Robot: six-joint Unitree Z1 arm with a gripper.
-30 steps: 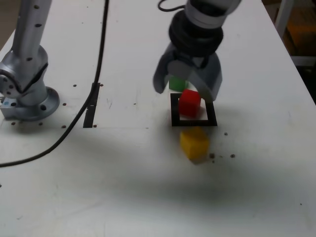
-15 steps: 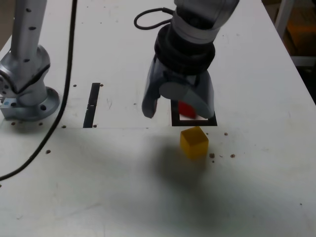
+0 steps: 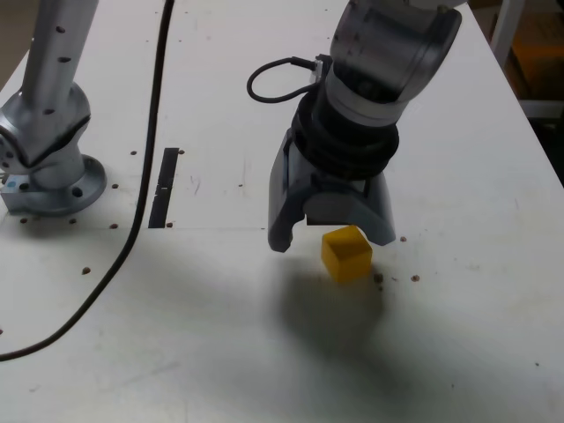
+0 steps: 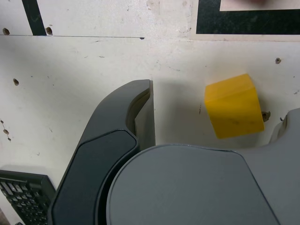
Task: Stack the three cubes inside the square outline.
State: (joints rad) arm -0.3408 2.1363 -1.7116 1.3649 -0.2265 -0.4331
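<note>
Between open fingers (image 4: pixel 143 105), yellow cube (image 4: pixel 234 108).

The cube (image 3: pixel 346 255) is plain yellow. The gripper (image 3: pixel 331 231) is grey. The table (image 3: pixel 203 335) is white with brown specks.

The cube (image 3: pixel 346 256) is on the table (image 3: pixel 203 335), near the outline (image 4: pixel 253 23); left of the cube in the exterior view: strip (image 3: pixel 162 198), then base (image 3: pixel 57 189).
</note>
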